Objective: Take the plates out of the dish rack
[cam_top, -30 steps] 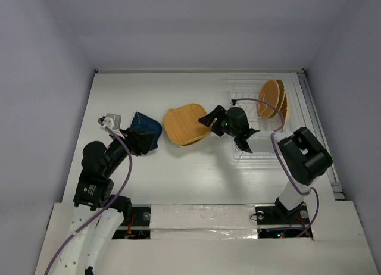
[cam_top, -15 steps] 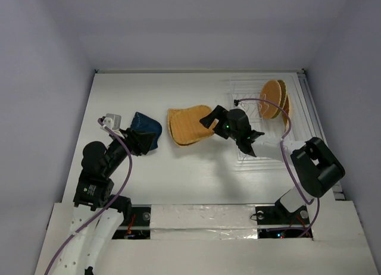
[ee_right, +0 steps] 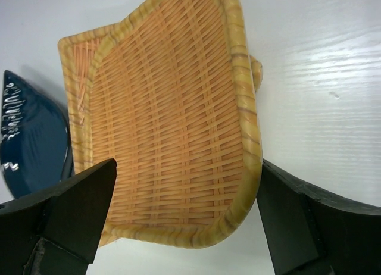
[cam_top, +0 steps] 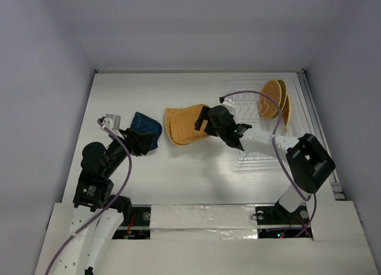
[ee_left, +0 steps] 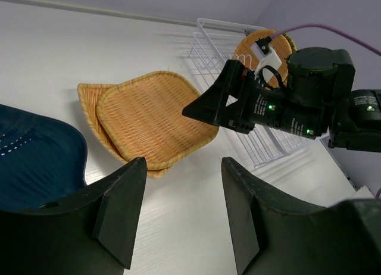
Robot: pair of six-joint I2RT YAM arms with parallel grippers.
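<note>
While the right gripper (cam_top: pixel 203 121) gapes empty astride the central woven plates (cam_top: pixel 181 125), the left gripper (cam_top: pixel 139 140) sits half-open, holding nothing.

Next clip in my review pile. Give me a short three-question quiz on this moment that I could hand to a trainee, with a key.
1. True or false: woven plates stand on edge in the dish rack.
2. Which arm's gripper is right beside the blue plate?
3. The right gripper hangs open over: A the blue plate; B the stacked rounded-square woven plates; C the dish rack.

Key: 1 true. 2 the left gripper. 3 B.
</note>
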